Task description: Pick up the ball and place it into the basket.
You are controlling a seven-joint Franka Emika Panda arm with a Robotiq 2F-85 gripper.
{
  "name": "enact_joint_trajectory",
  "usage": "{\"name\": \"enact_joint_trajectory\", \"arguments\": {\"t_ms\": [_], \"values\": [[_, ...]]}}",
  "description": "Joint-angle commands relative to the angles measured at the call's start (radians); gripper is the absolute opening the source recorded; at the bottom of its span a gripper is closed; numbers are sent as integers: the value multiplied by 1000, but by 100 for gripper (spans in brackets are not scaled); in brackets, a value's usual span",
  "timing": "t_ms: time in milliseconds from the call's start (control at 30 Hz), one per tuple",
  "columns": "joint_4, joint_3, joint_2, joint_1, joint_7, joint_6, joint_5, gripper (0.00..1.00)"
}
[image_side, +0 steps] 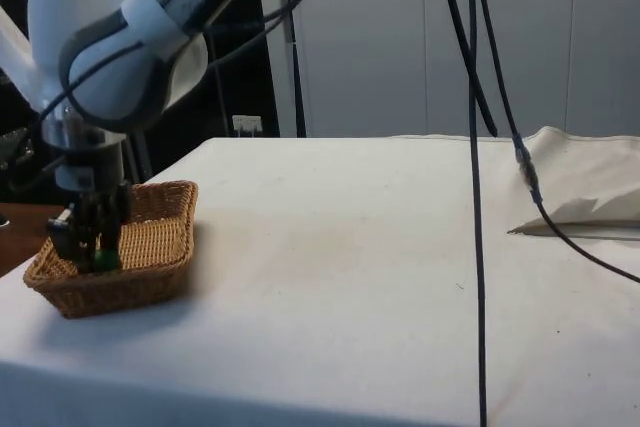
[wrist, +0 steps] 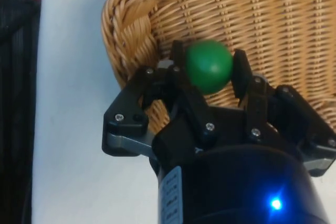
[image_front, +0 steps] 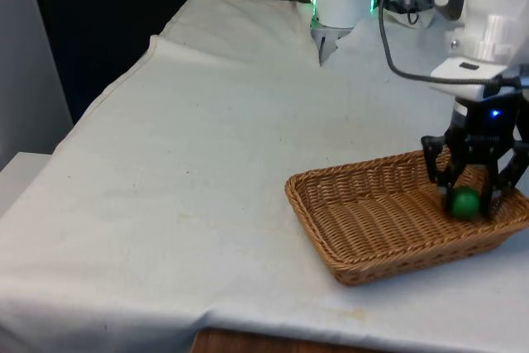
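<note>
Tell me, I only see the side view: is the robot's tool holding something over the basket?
Observer: Yes. In the wrist view the tool has a round green ball between its two fingers.
Operator: Is the ball touching the fingers?
Observer: The wrist view shows a black finger pressed against each side of the ball.
Operator: Is it really in the basket, or beside it?
Observer: In the front view the ball sits low inside the wicker basket, near the end at the front view's right.
Operator: Is anything else in there?
Observer: The front view shows bare wicker on the rest of the basket floor.
</note>
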Motion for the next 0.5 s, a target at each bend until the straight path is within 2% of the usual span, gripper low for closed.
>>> {"name": "enact_joint_trajectory", "arguments": {"t_ms": [0, 100, 133, 367, 433, 467], "values": [[3, 8, 11, -6, -9, 15, 6, 0], [0, 0, 15, -1, -2, 22, 0, 0], [-3, 4, 11, -5, -7, 26, 4, 0], [-5, 0, 9, -4, -6, 23, 1, 0], [0, -2, 13, -2, -3, 22, 0, 7], [-5, -1, 8, -3, -6, 22, 1, 7]]}}
